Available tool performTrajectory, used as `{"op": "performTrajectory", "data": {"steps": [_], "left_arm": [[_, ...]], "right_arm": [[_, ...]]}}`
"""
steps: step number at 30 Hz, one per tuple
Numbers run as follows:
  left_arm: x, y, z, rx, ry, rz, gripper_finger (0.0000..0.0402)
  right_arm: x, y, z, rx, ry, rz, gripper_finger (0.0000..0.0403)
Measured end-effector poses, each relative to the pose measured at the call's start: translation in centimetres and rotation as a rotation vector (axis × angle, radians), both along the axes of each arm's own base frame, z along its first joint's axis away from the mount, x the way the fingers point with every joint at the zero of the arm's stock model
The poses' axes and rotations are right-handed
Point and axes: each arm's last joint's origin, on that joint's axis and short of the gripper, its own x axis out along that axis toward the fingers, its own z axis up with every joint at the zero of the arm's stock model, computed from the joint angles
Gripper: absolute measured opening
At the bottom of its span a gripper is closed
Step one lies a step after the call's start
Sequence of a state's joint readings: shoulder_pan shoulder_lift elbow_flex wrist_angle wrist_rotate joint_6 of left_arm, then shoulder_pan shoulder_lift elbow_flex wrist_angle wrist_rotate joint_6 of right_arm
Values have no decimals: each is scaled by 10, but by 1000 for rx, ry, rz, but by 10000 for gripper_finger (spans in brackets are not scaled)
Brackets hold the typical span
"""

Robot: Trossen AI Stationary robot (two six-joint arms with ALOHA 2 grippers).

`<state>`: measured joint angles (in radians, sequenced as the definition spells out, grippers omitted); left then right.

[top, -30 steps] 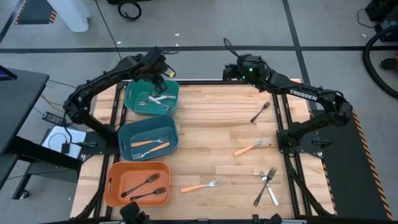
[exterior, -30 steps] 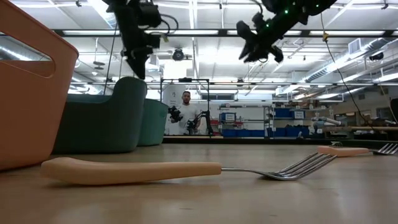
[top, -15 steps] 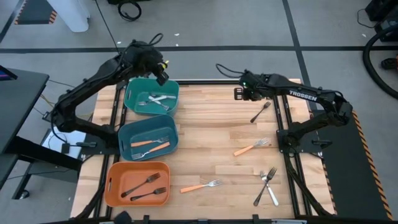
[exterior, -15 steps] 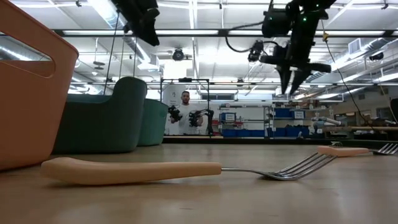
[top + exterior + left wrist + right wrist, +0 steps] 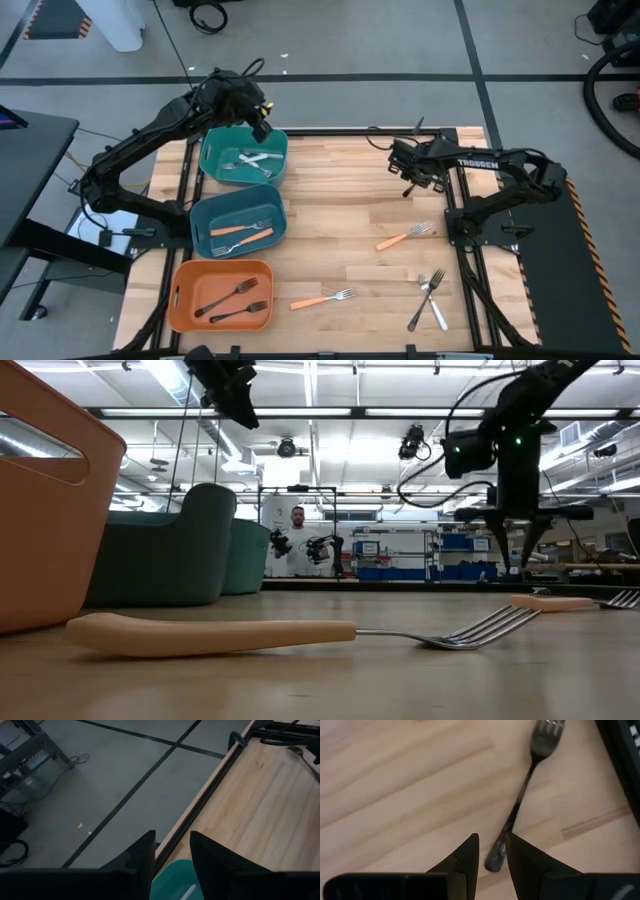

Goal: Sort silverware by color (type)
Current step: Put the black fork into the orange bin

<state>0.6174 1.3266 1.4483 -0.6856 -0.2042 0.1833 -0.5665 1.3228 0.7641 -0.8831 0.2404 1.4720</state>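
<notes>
While my overhead camera takes in the whole table [image 5: 340, 215], only my right wrist camera shows the black fork [image 5: 520, 800] up close, lying flat on the wood with its handle end at the gap between my fingers [image 5: 465, 860]; the table-level camera shows my right pincer [image 5: 512, 555] hanging tips-down above the far boards, with a person [image 5: 298, 545] standing in the room behind; from overhead that right pincer [image 5: 412, 180] sits toward 2 o'clock on the table, over that dark fork. Its fingers stand a narrow way apart and hold nothing; the fork lies loose beneath them, and I cannot tell whether they touch it.

My left pincer [image 5: 262, 128] waits at 11 o'clock over the far rim of the green bin [image 5: 243, 158], fingers slightly parted and empty; its wrist camera looks past that rim to the floor.

White-handled forks [image 5: 250, 160] lie in the green bin; orange-handled forks [image 5: 240, 238] lie in the blue bin [image 5: 238, 225] at 9 o'clock; two black forks [image 5: 232, 300] lie in the orange bin [image 5: 220, 295] at 7 o'clock; loose on the wood are an orange-handled fork [image 5: 403, 237] at 3 o'clock, another [image 5: 322, 298] at 6 o'clock, and a crossed pair [image 5: 430, 298] at 5 o'clock.
</notes>
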Motion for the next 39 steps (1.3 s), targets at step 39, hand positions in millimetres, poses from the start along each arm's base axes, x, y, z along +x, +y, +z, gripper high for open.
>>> {"op": "performTrajectory", "data": {"steps": [39], "left_arm": [[0, 1, 0, 43, 49, -36, 132]], "right_arm": [[-25, -21, -36, -126, -59, -212, 98]]}}
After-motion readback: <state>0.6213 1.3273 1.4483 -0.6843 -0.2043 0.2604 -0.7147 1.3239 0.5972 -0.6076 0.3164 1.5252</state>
